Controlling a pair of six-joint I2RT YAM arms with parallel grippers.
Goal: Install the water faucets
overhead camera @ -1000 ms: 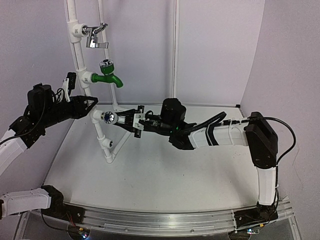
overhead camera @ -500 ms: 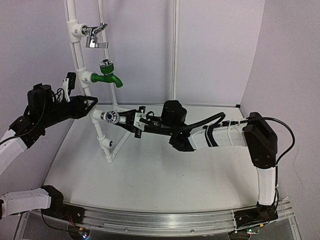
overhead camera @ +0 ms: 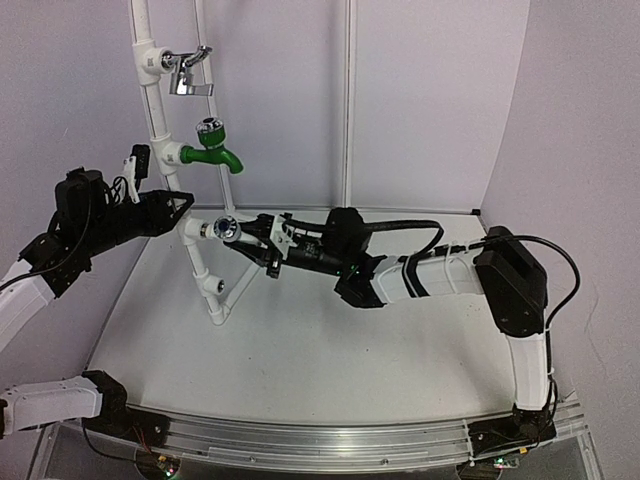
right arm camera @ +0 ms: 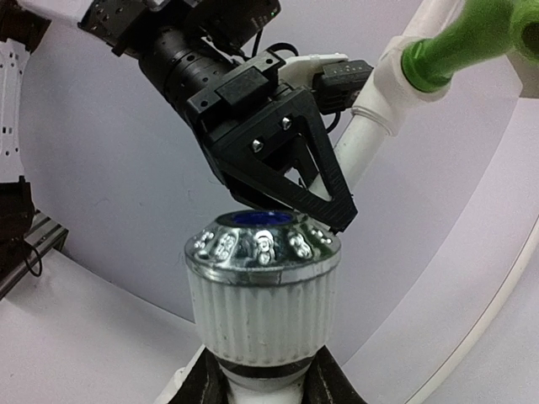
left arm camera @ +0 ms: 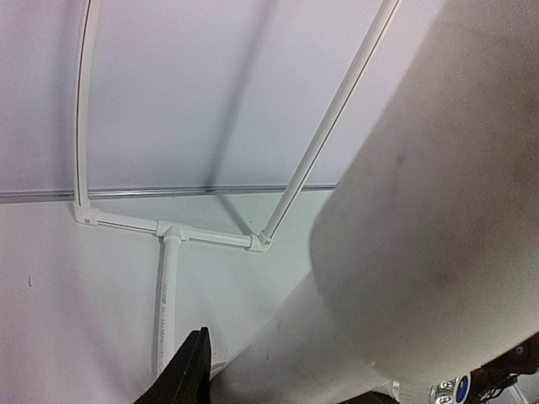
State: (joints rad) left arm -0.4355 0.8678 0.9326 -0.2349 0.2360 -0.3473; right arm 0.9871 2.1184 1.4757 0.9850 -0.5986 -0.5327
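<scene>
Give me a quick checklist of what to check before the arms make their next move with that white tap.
1. The right gripper closed on the white faucet: ok.
2. The left gripper clamped on the pipe frame: ok, as far as shows.
3. The white faucet seated fully in the lower fitting: cannot tell, the joint is hidden.
4. The green tap and chrome lever tap mounted above: ok.
5. Gap between the faucet's knob and the left gripper: cannot tell.

Blurred pipe (left arm camera: 421, 210) fills the view; faucet (right arm camera: 262, 286) base cut off
</scene>
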